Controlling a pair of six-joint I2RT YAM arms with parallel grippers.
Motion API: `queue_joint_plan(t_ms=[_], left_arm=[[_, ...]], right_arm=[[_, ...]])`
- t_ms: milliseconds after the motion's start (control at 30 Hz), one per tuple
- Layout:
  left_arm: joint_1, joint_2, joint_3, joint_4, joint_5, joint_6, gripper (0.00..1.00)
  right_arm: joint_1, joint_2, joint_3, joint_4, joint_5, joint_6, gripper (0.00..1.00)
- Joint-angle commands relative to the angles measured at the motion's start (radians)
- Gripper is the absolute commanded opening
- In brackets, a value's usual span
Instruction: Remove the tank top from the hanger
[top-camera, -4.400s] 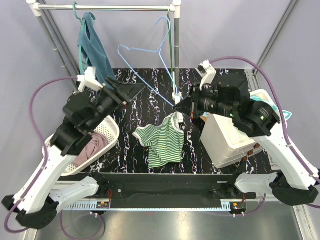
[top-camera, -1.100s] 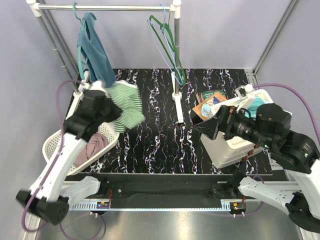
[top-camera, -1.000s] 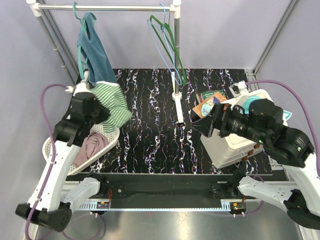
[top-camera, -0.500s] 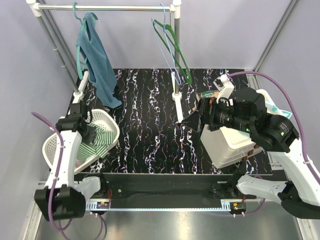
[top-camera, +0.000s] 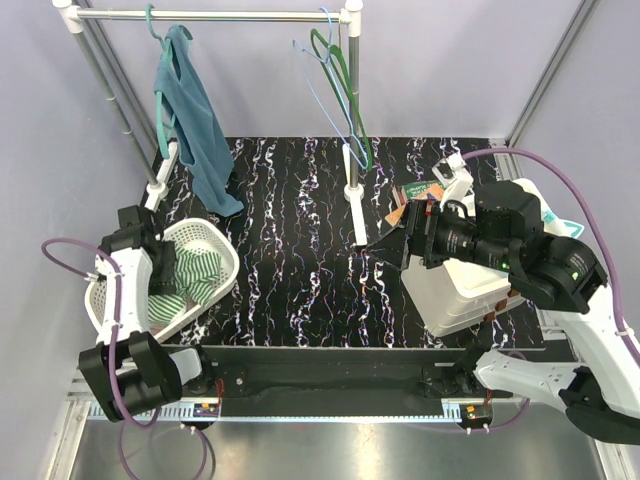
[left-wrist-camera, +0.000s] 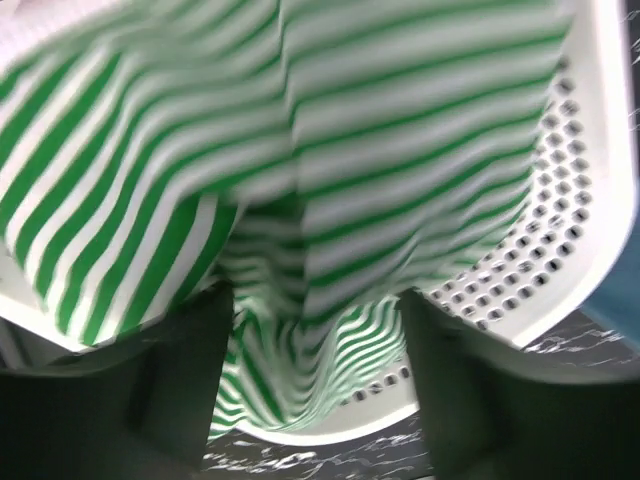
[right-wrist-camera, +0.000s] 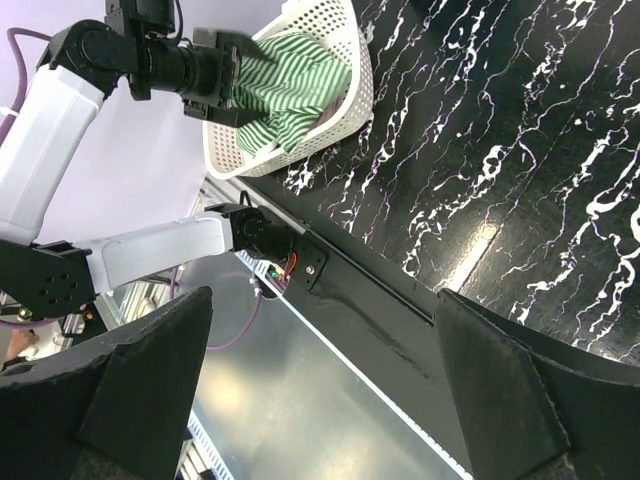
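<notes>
left gripper (left-wrist-camera: 312, 300) hangs over the white basket (left-wrist-camera: 590, 200) with its jaws apart, and the striped tank top (left-wrist-camera: 400, 150) is draped loose between and across them, off any hanger and heaped in the basket. the worry is a snag: if cloth clings to a finger as the arm lifts, it could drag the top over the rim onto the tabletop (top-camera: 300, 260). a fold bunched near the rim could slip out the same way. right gripper (right-wrist-camera: 325, 300) is wide open and empty, well apart. a teal garment (top-camera: 190, 120) hangs on the rail
</notes>
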Motion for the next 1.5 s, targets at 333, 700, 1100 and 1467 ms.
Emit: queue_joint_plan(t_ms=[333,700,1100,1467], left_arm=[[-0.159,-0.104,0.419,-0.100,-0.100,0.022,0.99],[-0.187,-0.272,0.539,0.679,0.206,0.515,0.89],[-0.181,0.093,0.832,0.769,0.334,0.816,0.87],[-0.158,0.218,0.815,0.755,0.360,0.940,0.74]], right_arm=[[-0.004,0.114,0.044,0.026,-0.116,-0.066,1.00],[-0.004,0.154,0.069,0.061,-0.085,-0.091,1.00],[-0.004,0.193,0.133,0.069,-0.021,-0.118,1.00],[-0.004,0.200,0.142,0.071,0.013,-0.166,1.00]])
